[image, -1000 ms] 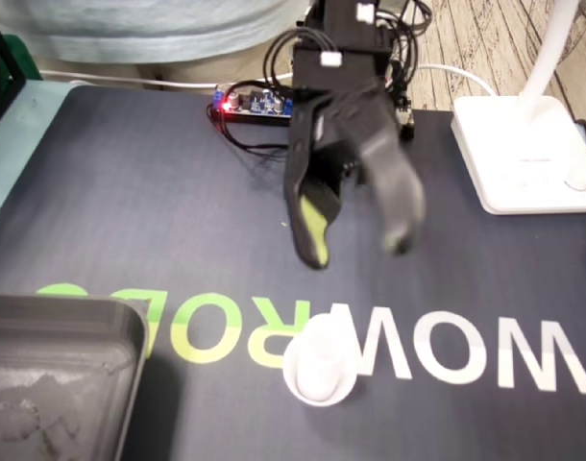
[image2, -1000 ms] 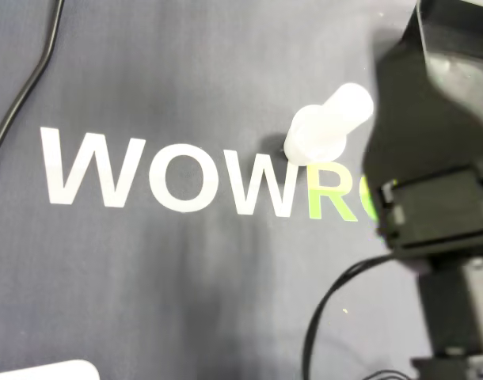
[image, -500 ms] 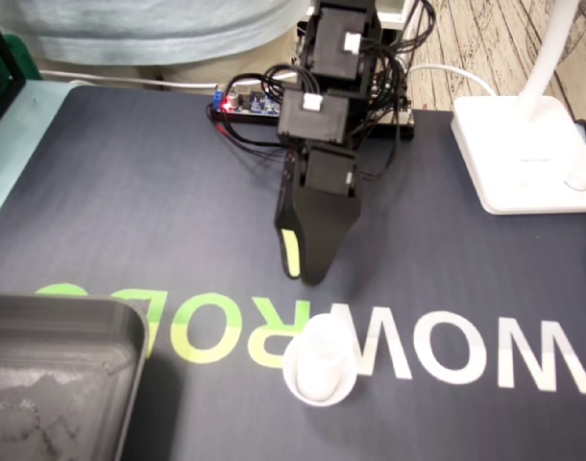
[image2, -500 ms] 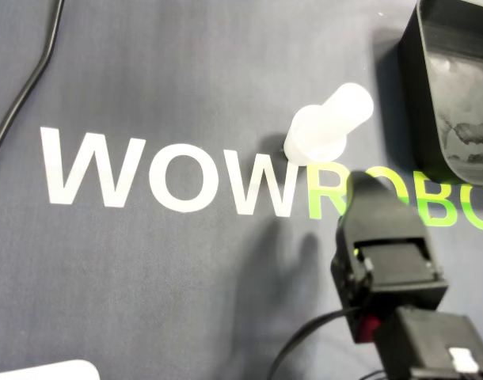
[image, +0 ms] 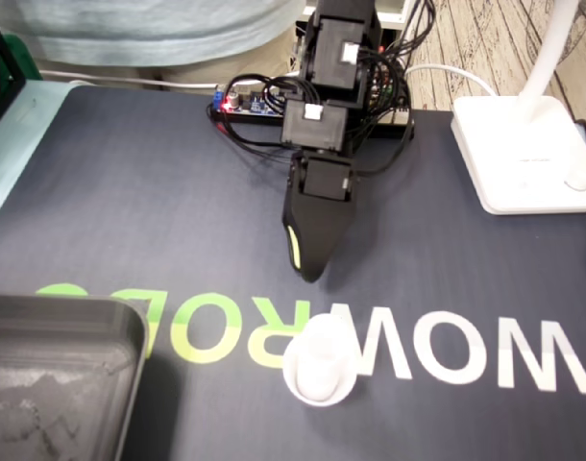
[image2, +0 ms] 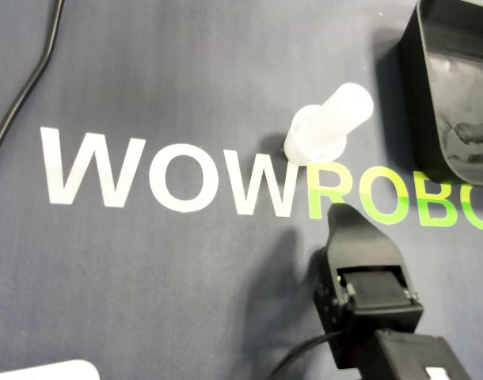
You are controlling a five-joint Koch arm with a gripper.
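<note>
White cup near part-open pincer

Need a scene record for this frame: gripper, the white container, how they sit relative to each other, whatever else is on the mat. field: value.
gripper: gripper, jaws part open, holding nothing, tip pointing down toward the mat
object: white container, upright on the printed lettering
relation: apart, no contact; tip stops short of the container in the overhead view too
surface: dark mat
tray: dark tray, lower left in the fixed view
other: white lamp base, right edge of the fixed view
</note>
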